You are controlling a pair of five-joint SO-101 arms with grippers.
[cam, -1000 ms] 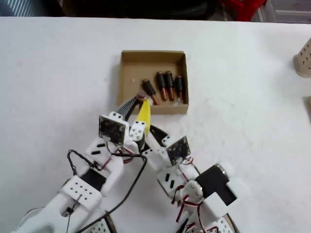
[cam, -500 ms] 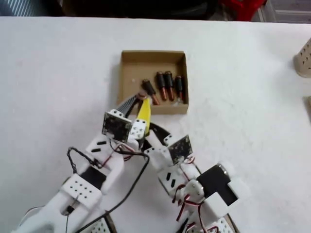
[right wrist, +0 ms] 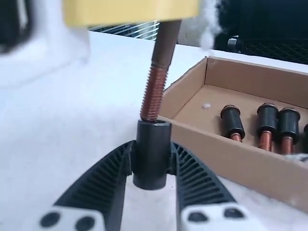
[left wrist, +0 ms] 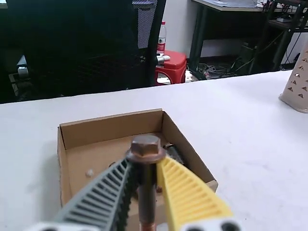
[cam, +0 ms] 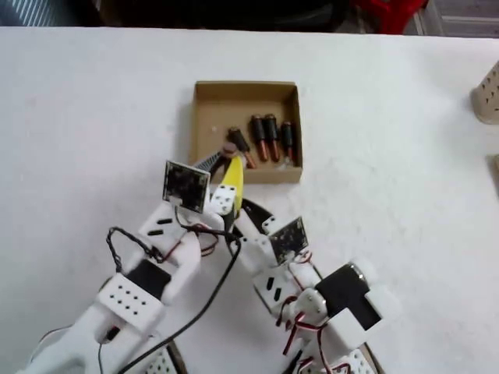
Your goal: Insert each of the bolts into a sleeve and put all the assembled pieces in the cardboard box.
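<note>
High view, looking down: a white worktop point(cam: 390, 156) carries an open cardboard box point(cam: 214, 109) near its middle. Four assembled pieces point(cam: 271, 136), each a copper-coloured bolt in a black sleeve, lie side by side on the box floor toward its right wall. Just at the near wall of the box, the left hand point(cam: 226, 158), with one grey finger and one yellow finger, is pinched on a bolt point(cam: 228, 149) whose head shows between the fingertips. A beige perforated container point(cam: 487, 93) stands well apart at the worktop's right edge. Left wrist view: the grey and yellow fingers press against the bolt's shank just under its hexagonal head, and the bolt stands roughly upright in front of the box. Right wrist view: the right hand point(right wrist: 151, 161), with two black ribbed fingers, is clamped on a short black sleeve point(right wrist: 151, 149) that stands upright just beside the outside of the box's near wall. The bolt's threaded end, tilted a little, meets the open top of the sleeve. How far it has gone in cannot be told. Beyond the wall, the assembled pieces lie inside the box.
</note>
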